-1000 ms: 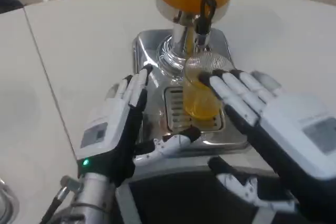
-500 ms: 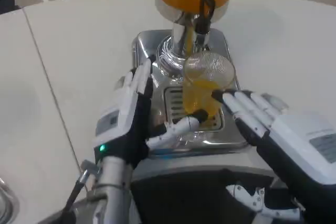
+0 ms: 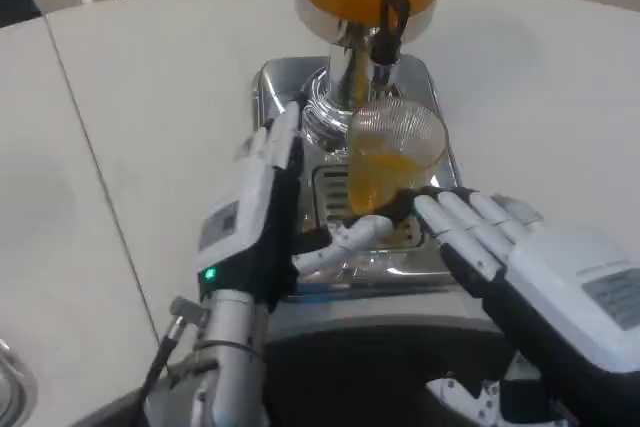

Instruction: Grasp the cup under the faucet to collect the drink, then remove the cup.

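The right hand [image 3: 520, 247] lies with fingers spread, holding nothing, fingertips close to the cup [image 3: 385, 167]; the left hand [image 3: 262, 212] is likewise released, just left of it. The cup stands under the faucet [image 3: 385, 32], partly filled with orange drink; removal looks undone. Beyond, the white surface [image 3: 150, 77] carries the dispenser's steel base [image 3: 280, 82]

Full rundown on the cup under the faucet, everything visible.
The cup is clear ribbed plastic, upright, about half full of orange drink. It stands on the slotted drip tray of the steel dispenser base, directly under the black-handled faucet. The right hand has its fingertips against the cup's lower right side; the left hand reaches in from the left, thumb near the cup's base, contact unclear.
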